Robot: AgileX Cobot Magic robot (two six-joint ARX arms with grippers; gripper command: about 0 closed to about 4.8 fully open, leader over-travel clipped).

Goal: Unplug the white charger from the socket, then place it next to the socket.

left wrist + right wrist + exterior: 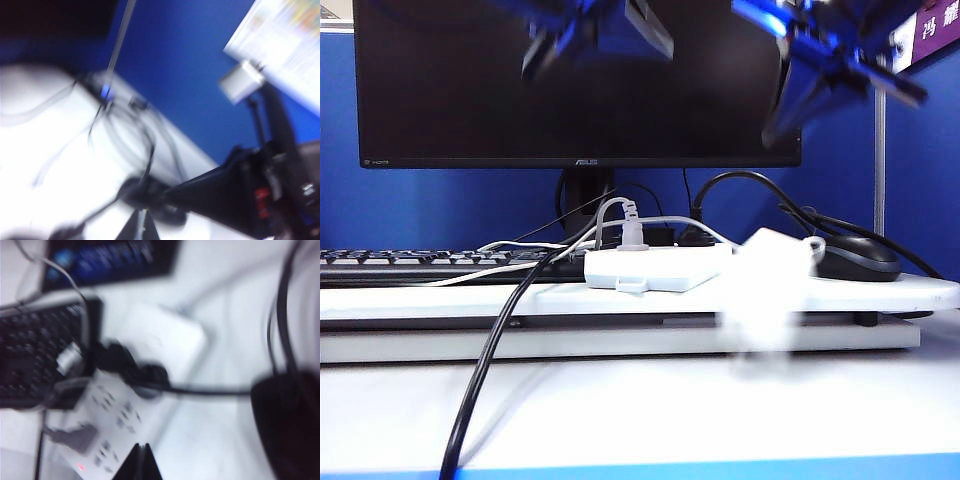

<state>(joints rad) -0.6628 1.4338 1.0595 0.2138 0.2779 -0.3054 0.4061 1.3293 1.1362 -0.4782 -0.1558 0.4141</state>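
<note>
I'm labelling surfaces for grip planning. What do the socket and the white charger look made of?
The socket: apparently hard plastic, smooth white shell with rounded corners and moulded outlet slots. The white charger: likely similar white plastic, plain smooth faces; motion blur leaves its finish uncertain.

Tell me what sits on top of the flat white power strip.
A small white-grey plug with a grey cable stands in the flat white power strip, and a black plug sits further back. The blurred white charger block lies beside it, hiding its right end.
</note>
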